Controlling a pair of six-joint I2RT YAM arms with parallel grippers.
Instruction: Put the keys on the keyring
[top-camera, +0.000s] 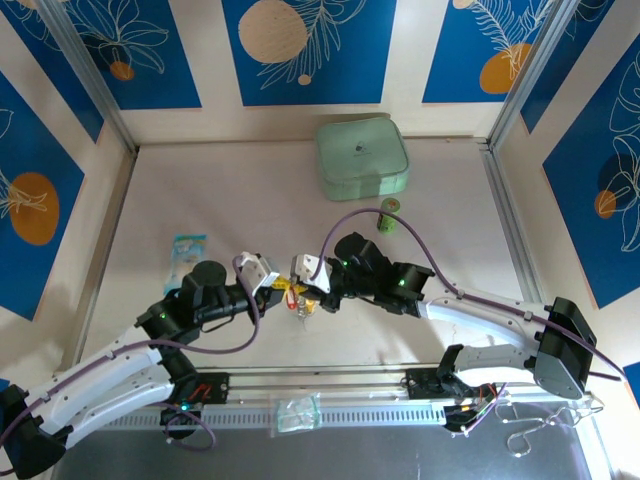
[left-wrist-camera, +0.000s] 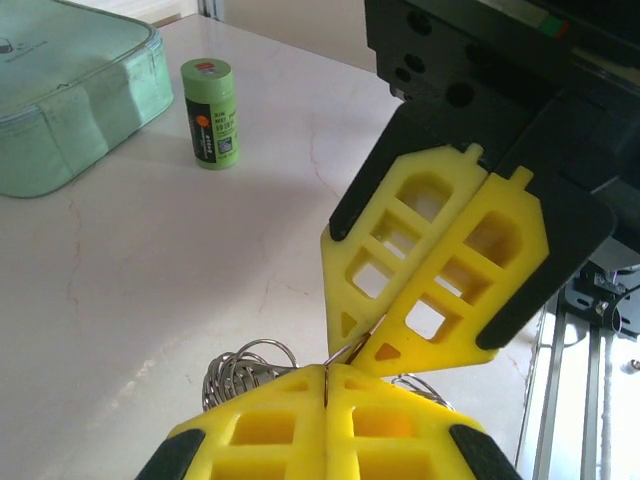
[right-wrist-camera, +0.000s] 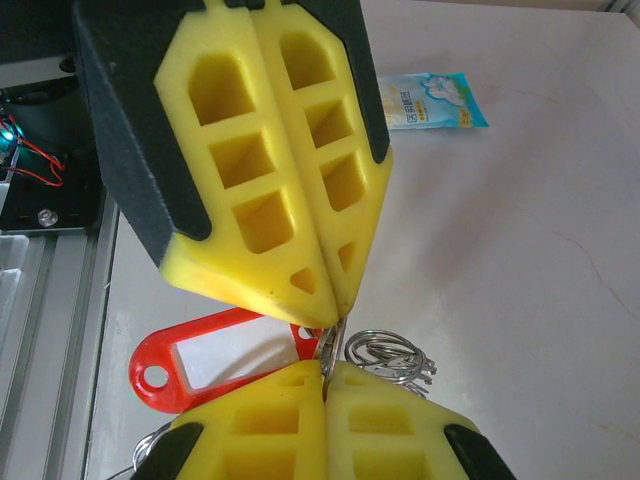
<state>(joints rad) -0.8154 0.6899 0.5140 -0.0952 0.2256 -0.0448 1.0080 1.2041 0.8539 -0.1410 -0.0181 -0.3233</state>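
1. The desk (top-camera: 250, 190) has walls at the back and on both sides. A metal rail (top-camera: 380, 380) runs along the near edge.
2. Most of the desk is bare, mostly the back left part and the right side.
3. A green case (top-camera: 362, 158) sits at the back by the wall. A green tube (top-camera: 390, 215) stands just in front of it. Both are well apart from the arms.
4. A small blue packet (top-camera: 187, 250) lies near the left arm (top-camera: 200, 295), on its far side.
5. The left arm and the right arm (top-camera: 390, 280) reach in low from the near corners. They bend inward and meet tip to tip in the near middle of the desk.
6. The left fingers (left-wrist-camera: 290, 395) are pressed together. The right fingers (right-wrist-camera: 380, 400) are pressed together too. Each pair seems to pinch a thin silver wire of the keyring (right-wrist-camera: 390, 355).
7. The keyring's loops hang in the air right by the tips.
8. The red key (right-wrist-camera: 215, 355) hangs in the air, just beside the right fingers.
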